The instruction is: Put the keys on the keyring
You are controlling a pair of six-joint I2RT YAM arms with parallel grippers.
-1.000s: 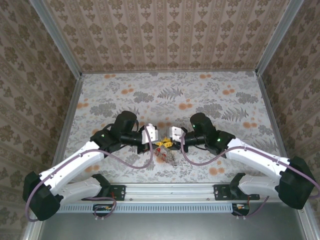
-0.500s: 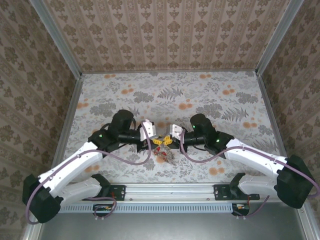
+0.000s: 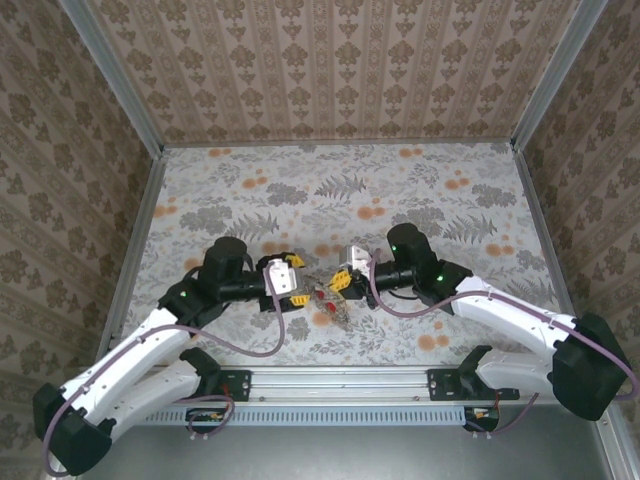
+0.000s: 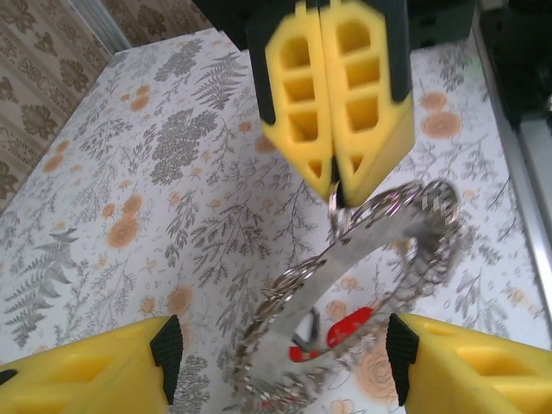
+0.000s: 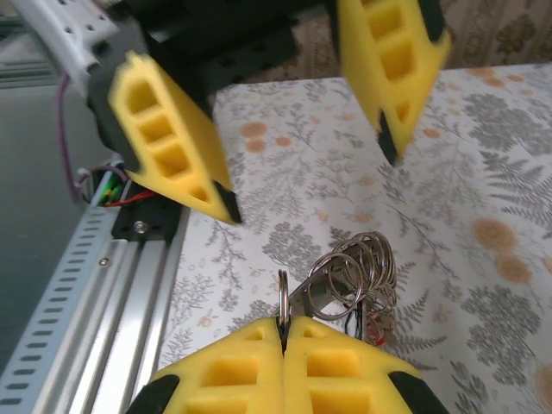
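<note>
Two grippers: tip to tip, well above the near-middle of the flowery table (image 3: 420, 180)
Left gripper (image 3: 288, 284): yellow fingers (image 4: 86, 366) spread wide, nothing pinched, pads clear of the metal
Right gripper (image 5: 283, 328): fingers squeezed together, clamping the thin wire at one edge of the keyring (image 4: 379, 226)
Keyring spot: hangs tilted off the right gripper's tips, dipping into the gap between the left fingers
Small rings (image 5: 358, 272): bunched up just beyond the right gripper's tips
Keys (image 4: 345, 330): two red heads visible low down by the keyring; honestly can't tell if they're threaded on
</note>
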